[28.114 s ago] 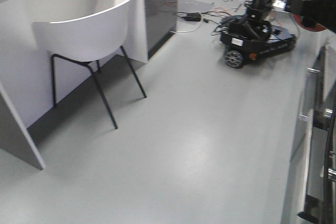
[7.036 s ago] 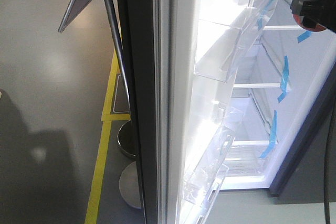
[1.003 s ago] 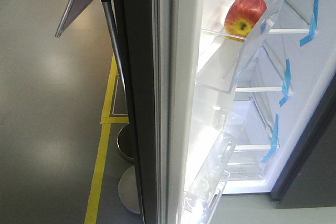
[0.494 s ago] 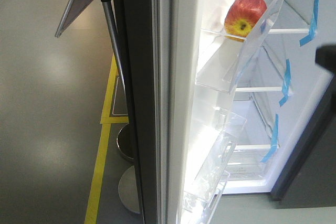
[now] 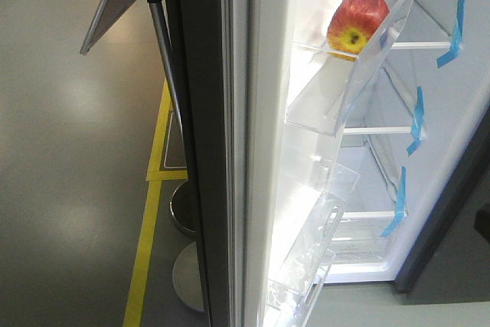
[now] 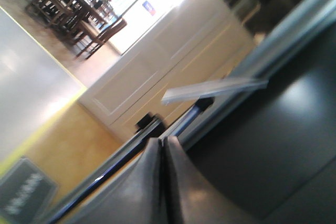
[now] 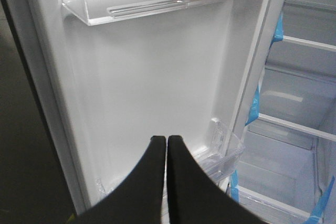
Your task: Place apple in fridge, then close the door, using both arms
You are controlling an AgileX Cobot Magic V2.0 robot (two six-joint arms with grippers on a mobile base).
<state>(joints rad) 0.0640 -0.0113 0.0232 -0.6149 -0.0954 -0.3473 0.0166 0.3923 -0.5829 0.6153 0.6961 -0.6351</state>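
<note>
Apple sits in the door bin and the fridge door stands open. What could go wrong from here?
1. The red-yellow apple lies loose in the clear plastic upper door bin. A hard swing of the dark grey fridge door may roll it about, or even out.
2. The right gripper, fingers shut on nothing, points at the door's white inner side near the clear lower bin. It might snag there or get trapped as the door closes.
</note>
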